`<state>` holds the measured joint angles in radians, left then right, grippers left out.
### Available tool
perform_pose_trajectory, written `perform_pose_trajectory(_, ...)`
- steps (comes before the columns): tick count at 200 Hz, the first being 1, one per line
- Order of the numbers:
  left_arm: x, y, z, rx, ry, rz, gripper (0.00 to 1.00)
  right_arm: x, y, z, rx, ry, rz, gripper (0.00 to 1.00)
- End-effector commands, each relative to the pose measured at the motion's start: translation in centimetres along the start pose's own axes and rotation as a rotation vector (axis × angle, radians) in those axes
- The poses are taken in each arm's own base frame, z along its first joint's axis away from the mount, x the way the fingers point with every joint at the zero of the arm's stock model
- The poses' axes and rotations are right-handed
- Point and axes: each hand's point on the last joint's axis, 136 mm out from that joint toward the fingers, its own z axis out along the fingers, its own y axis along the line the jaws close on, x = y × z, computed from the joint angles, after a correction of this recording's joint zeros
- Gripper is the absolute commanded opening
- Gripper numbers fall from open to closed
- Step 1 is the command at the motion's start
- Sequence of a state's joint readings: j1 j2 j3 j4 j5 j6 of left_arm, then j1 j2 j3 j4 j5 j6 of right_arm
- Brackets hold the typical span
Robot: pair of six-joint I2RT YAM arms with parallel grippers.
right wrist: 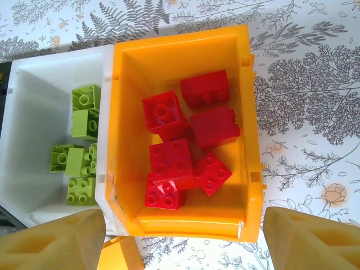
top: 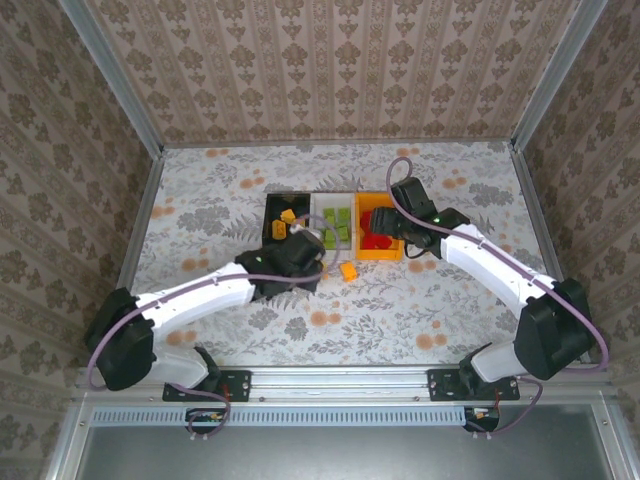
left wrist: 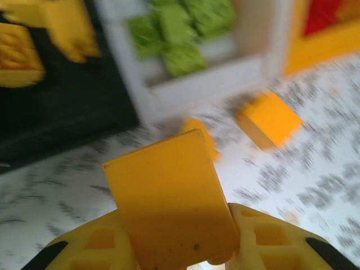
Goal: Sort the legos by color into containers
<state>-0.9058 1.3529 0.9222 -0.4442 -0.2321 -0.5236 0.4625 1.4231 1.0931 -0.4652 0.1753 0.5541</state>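
In the left wrist view my left gripper (left wrist: 180, 250) is shut on an orange-yellow lego (left wrist: 171, 202), held just in front of the black container (left wrist: 67, 107), where more orange-yellow legos (left wrist: 62, 28) lie. Two further orange-yellow legos (left wrist: 269, 119) rest on the table before the white container (left wrist: 191, 84), which holds green legos (left wrist: 180, 34). My right gripper (right wrist: 183, 247) hangs open over the right part of the orange container (right wrist: 185, 228), which holds several red legos (right wrist: 174, 157). From above, the left gripper (top: 305, 247) sits near the black container (top: 275, 228).
The three containers stand side by side mid-table, black, white (top: 337, 205) and orange (top: 379, 250). Two loose orange-yellow legos lie just in front of them. Metal rails and patterned walls bound the floral tabletop (top: 450, 300).
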Motion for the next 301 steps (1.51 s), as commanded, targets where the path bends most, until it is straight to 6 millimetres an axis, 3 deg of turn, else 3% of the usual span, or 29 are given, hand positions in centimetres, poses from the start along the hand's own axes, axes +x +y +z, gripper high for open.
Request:
perform_pose_trajectory(1, -3.8, 3.1, -0.5, -0.048, -0.068, -0.096, 0.33, 0.2, -0.2, -0.3, -0.014, -0.006, 0.024, 0.75)
perform_pose_trajectory(23, -6.7, 5.8, 1.4, -0.093, -0.082, -0.168, 0.34, 0.8, -0.3, -0.1, -0.012, 0.012, 0.025, 0.75)
perform_pose_trajectory(28, -7.1, 6.2, 2.0, -0.099, -0.074, -0.179, 0.34, 0.4, -0.2, -0.9, -0.029, -0.009, 0.032, 0.75)
perform_pose_trajectory(53, -8.8, 8.6, 4.5, -0.135, -0.057, -0.231, 0.33, 1.2, -0.4, -1.0, -0.035, 0.006, 0.031, 0.75)
perform_pose_trajectory(69, -9.4, 9.3, 6.1, -0.130, -0.038, -0.258, 0.35, 1.8, -0.7, -1.1, -0.032, 0.011, 0.031, 0.75)
perform_pose_trajectory(94, -9.7, 9.1, 7.7, -0.113, -0.010, -0.270, 0.49, 2.2, -1.1, -1.3, -0.031, 0.012, 0.035, 0.75)
perform_pose_trajectory(122, -10.2, 7.8, 7.0, -0.075, -0.028, -0.262, 0.71, 2.3, -1.1, -1.7, -0.036, 0.008, 0.035, 0.76)
perform_pose_trajectory(152, -10.5, 5.4, 3.6, -0.021, -0.084, -0.227, 0.81, 2.0, -1.0, -2.2, -0.046, -0.002, 0.038, 0.76)
perform_pose_trajectory(180, -8.3, 2.4, 0.8, 0.018, -0.091, -0.138, 0.89, 2.3, -0.9, -2.2, -0.056, 0.007, 0.034, 0.76)
perform_pose_trajectory(211, -3.8, -0.2, 0.1, 0.049, -0.044, -0.049, 0.92, 2.9, -1.1, -1.9, -0.053, 0.019, 0.033, 0.76)
perform_pose_trajectory(233, -1.1, -1.5, 1.0, 0.044, -0.017, 0.000, 0.92, 3.1, -1.2, -1.7, -0.052, 0.021, 0.037, 0.76)
perform_pose_trajectory(257, 0.9, -2.4, 3.2, 0.044, 0.018, 0.010, 0.89, 3.0, -1.2, -1.7, -0.054, 0.020, 0.040, 0.76)
perform_pose_trajectory(301, 1.4, -2.2, 6.4, -0.019, 0.029, 0.053, 0.84, 2.5, -1.1, -2.4, -0.052, 0.006, 0.029, 0.76)
